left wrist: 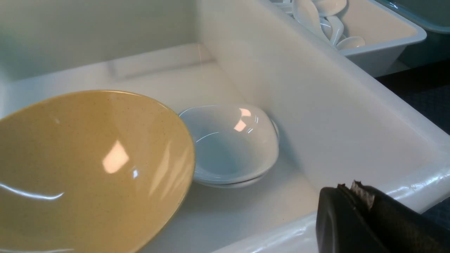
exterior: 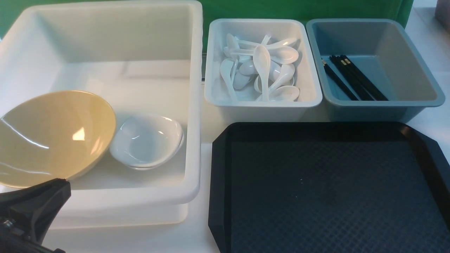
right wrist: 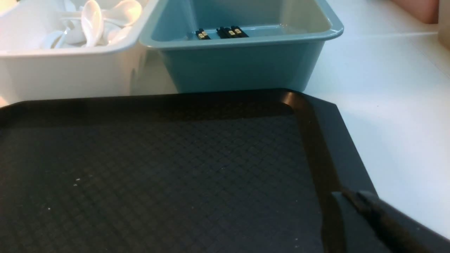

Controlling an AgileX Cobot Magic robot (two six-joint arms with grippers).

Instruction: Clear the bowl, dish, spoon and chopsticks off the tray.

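Note:
The black tray lies at the front right with nothing on it; it also fills the right wrist view. The mustard-yellow bowl leans tilted inside the big white bin, beside stacked white dishes. Both show in the left wrist view: the bowl and the dishes. White spoons lie piled in the small white bin; the task's spoon cannot be told apart. Black chopsticks lie in the grey-blue bin. My left gripper is shut and empty at the big bin's near rim. My right gripper is nearly shut over the tray's right rim.
The small white bin and the grey-blue bin stand side by side behind the tray. The big white bin's tall wall stands between the bowl and the tray. White tabletop lies right of the tray.

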